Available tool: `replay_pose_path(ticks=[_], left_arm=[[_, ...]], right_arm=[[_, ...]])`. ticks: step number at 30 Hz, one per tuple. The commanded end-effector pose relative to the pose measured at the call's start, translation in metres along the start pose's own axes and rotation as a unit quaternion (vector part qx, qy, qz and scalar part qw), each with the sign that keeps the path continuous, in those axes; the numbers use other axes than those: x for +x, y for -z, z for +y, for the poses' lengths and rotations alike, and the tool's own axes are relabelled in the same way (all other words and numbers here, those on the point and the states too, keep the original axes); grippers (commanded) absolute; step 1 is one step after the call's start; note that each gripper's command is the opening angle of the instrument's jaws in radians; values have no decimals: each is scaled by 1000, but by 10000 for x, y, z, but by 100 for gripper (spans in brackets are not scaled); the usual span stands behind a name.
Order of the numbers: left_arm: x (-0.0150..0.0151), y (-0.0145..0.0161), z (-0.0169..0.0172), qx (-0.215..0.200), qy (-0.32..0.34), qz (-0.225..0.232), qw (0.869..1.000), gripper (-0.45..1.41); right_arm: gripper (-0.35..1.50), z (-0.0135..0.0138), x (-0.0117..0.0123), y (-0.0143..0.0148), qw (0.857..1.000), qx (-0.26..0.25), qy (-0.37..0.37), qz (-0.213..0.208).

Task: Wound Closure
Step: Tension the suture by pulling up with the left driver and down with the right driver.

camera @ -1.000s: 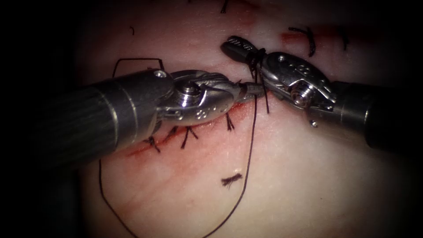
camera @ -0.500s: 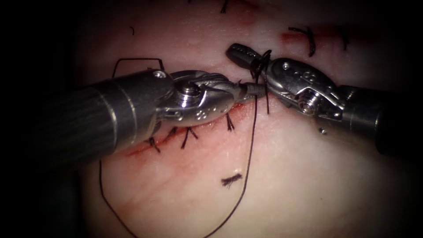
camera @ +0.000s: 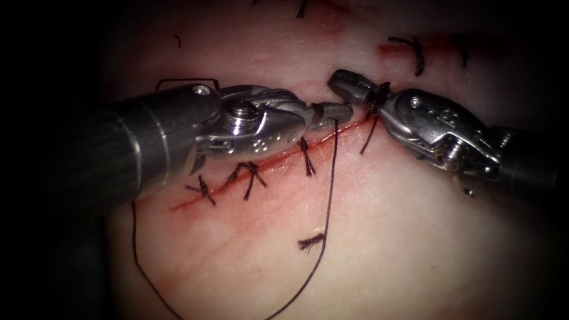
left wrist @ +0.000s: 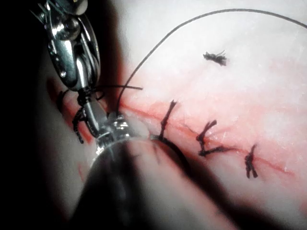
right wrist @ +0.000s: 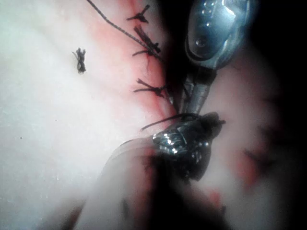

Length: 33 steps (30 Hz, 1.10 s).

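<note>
Looking down on the tissue [camera: 415, 237], pale, and carrying red fluid [camera: 237, 228] beside the cut [camera: 278, 157], itself slanting from lower left to upper right. Lying over the cut's left part, the left tool [camera: 338, 111], jaws pressed together and pinching the thread [camera: 329, 195] right at the tip, just above the cut's upper stretch. Entering from the right, the right tool [camera: 347, 83], jaws looking pressed together as far as can be made out, gripping nothing between them, wearing dark turns of thread wound around them near their base, tip almost meeting the left tool's tip. Dropping from the left tool's pinch, the thread crossing the cut, running down the tissue on the right side of the cut, sweeping round near the bottom edge and climbing again at far left beside the left shaft. Hanging from the wound turns, a short free tail [camera: 367, 139] lying across the cut's upper end. Sitting across the cut, several knotted stitches [camera: 307, 160]. Lying loose below, well apart from the cut, a frayed cut end of thread [camera: 311, 242]
</note>
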Motion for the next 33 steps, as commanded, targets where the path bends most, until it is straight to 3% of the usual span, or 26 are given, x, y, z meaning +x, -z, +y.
replay_pose_path(ticks=[1, 10, 19, 24, 27, 33], left_arm=[[-2, -5, -6, 2, -1, -1, 1000, -35], [-20, 16, -23, 6, 11, -16, 1000, -35], [-35, 35, -57, 20, 33, -30, 999, -35], [-40, 33, -76, 19, 31, -36, 999, -35], [-46, 36, -105, 30, 38, -35, 998, -35], [-49, 32, -119, 33, 43, -42, 998, -35]], right_arm=[[-35, -7, -2, 3, 1000, 3, 3, 2], [-35, -40, -17, 40, 999, 8, 40, 5], [-35, -51, -20, 72, 998, 19, 58, 5], [-35, -63, -17, 82, 998, 18, 67, 6], [-35, -70, -19, 87, 997, 21, 69, 6], [-35, -72, -22, 87, 997, 25, 70, 6]])
